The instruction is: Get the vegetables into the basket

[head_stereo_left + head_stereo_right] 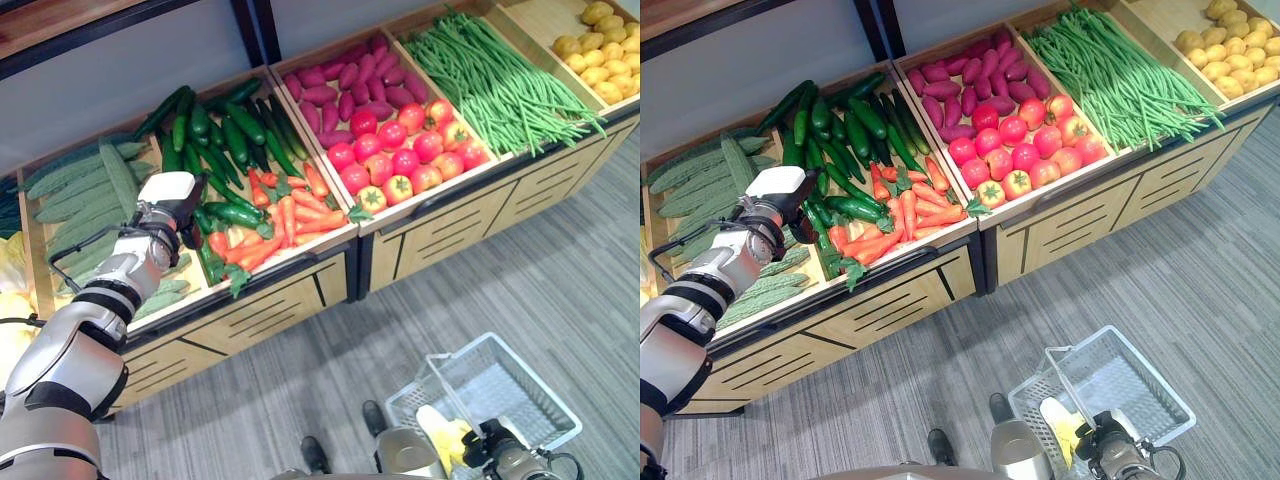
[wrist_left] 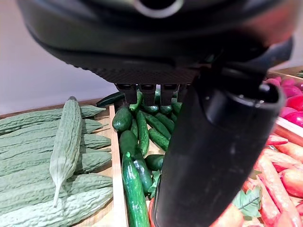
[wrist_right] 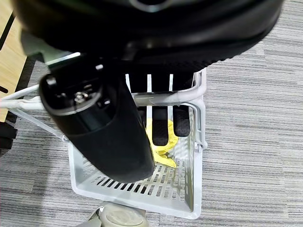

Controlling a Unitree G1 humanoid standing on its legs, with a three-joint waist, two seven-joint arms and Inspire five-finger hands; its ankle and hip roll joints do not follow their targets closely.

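My left hand [image 1: 172, 203] hovers over the wooden bin of cucumbers [image 1: 225, 135] and carrots [image 1: 290, 215], near its left edge. In the left wrist view its fingers [image 2: 149, 93] reach out straight toward the cucumbers [image 2: 135, 189], and the thumb [image 2: 218, 142] stands apart with nothing held. Low on the right, my right hand [image 1: 500, 452] holds a light grey plastic basket [image 1: 520, 385] above the floor. Its fingers [image 3: 161, 127] curl round the basket's handle [image 3: 184, 97]. A yellow vegetable [image 3: 163, 149] lies inside the basket [image 3: 142, 201].
Bitter gourds [image 1: 90, 190] fill the bin left of the cucumbers. To the right are purple sweet potatoes [image 1: 340, 80], tomatoes [image 1: 400, 155], green beans [image 1: 490, 80] and yellow produce [image 1: 600, 50]. Wooden drawer fronts [image 1: 450, 230] face a grey floor [image 1: 500, 290].
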